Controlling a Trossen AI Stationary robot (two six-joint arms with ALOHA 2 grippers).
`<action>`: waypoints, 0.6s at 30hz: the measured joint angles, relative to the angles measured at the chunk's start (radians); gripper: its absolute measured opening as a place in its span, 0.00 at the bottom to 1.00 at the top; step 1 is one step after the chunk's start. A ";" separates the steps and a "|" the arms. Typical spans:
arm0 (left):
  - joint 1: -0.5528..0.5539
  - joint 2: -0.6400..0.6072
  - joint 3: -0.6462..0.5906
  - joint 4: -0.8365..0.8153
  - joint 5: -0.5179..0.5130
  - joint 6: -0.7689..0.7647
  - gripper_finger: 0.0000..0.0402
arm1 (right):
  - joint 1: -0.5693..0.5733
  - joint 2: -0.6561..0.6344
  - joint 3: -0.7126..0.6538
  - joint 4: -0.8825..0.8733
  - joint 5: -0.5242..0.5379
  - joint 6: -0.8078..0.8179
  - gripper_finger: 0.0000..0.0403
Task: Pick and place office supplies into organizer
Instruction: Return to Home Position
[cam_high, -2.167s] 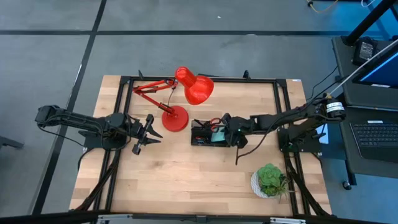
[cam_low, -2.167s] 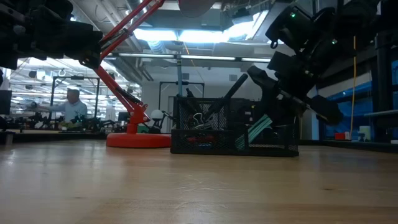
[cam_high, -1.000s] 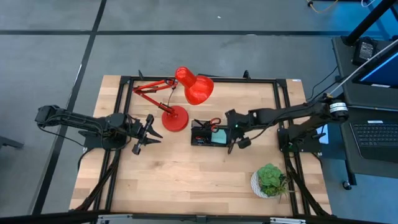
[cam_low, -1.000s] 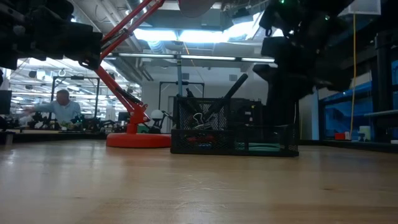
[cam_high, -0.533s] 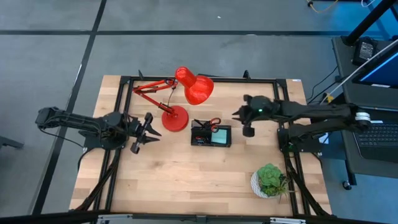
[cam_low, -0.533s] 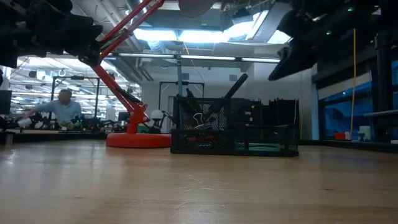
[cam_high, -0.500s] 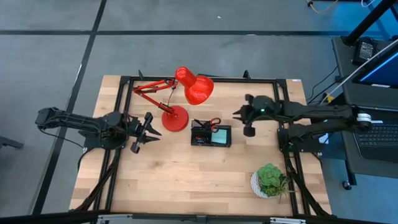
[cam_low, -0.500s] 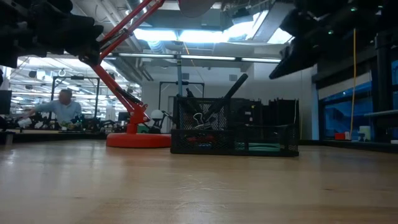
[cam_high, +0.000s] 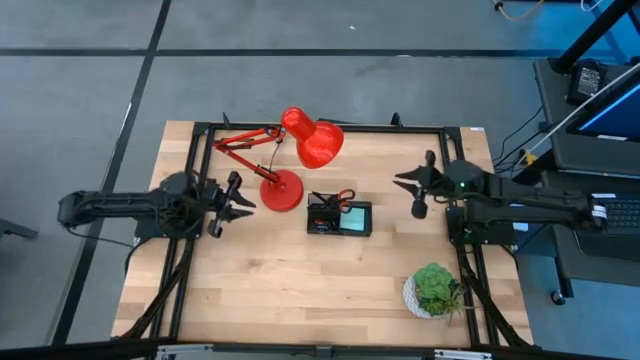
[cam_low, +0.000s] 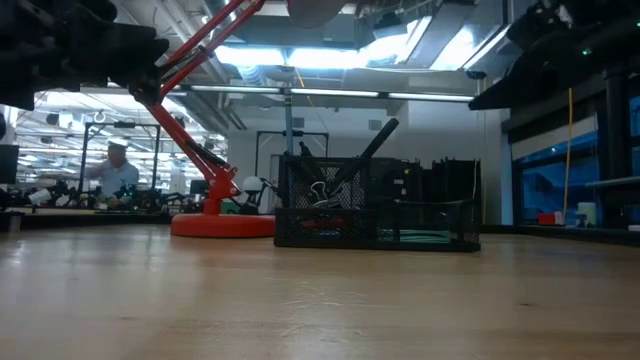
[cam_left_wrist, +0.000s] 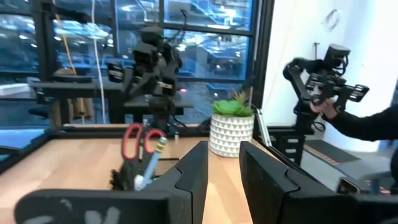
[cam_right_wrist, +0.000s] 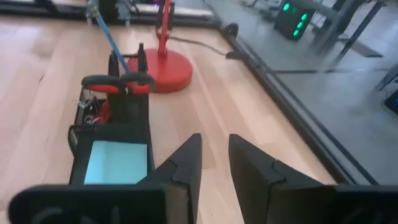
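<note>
Now organizer (cam_high: 369, 218) between left hand (cam_high: 230, 198), right hand (cam_high: 411, 193), touching neither; fingers apart.

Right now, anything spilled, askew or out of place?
Nothing stands out. Organizer sits square mid-table, scissors upright in it, notepad flat in its compartment. Left gripper and right gripper hang open, empty, at the sides.

No legible text, labels, brands or numbers in any view. Closest candidates:
- The dark box with green lights (cam_right_wrist: 293, 17), upper right of the right wrist view, shows only lit dots, no characters.
- The laptop keyboard (cam_high: 606, 213), right edge of the high view, has keys too small to read.
- The organizer contents show no print.
</note>
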 joint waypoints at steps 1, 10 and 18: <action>0.022 -0.019 0.000 -0.013 0.016 0.000 0.22 | 0.000 -0.020 -0.006 -0.001 0.008 0.001 0.21; 0.194 -0.207 0.000 -0.105 0.145 -0.071 0.21 | 0.000 -0.115 -0.010 -0.076 0.064 0.029 0.21; 0.294 -0.299 0.000 -0.233 0.114 -0.097 0.21 | 0.000 -0.118 -0.010 -0.077 0.068 0.050 0.21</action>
